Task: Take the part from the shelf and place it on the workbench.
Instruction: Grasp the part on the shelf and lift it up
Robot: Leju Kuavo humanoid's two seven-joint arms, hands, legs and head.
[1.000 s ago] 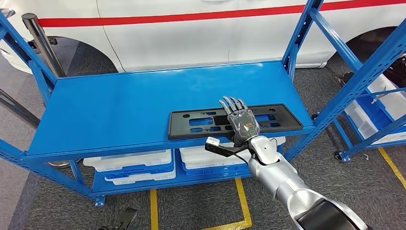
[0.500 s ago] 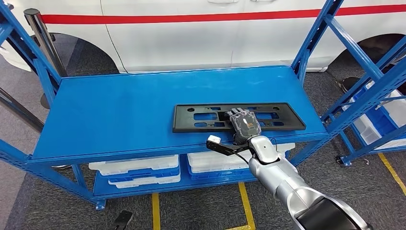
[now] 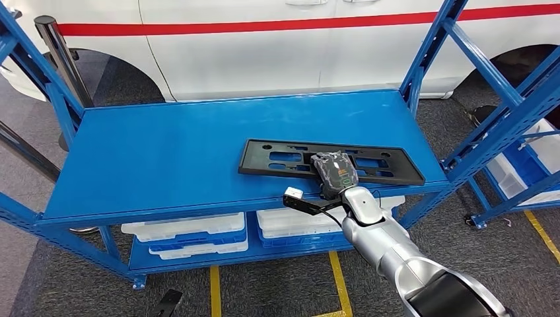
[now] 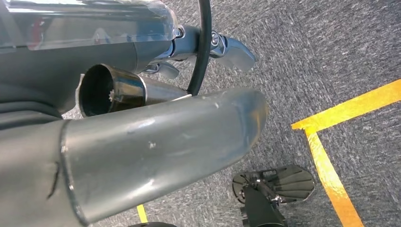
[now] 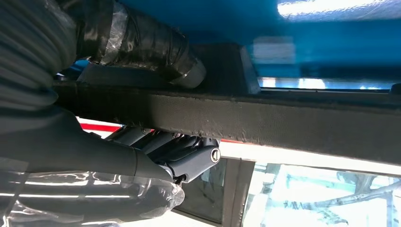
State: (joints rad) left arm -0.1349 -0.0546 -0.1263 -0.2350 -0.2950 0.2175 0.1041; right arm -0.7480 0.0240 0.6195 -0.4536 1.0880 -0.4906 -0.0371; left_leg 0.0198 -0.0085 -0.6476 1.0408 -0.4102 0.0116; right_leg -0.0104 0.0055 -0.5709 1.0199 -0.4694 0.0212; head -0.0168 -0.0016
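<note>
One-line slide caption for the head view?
Right hand grips the black plastic part near its front edge on the blue shelf, white car behind.

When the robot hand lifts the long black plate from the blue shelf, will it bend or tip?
The black plate looks like thin moulded plastic with many cut-outs, so probably light and slightly flexible. The right robot hand grips it near the middle, so neither end is likely to sag or tip down much.
</note>
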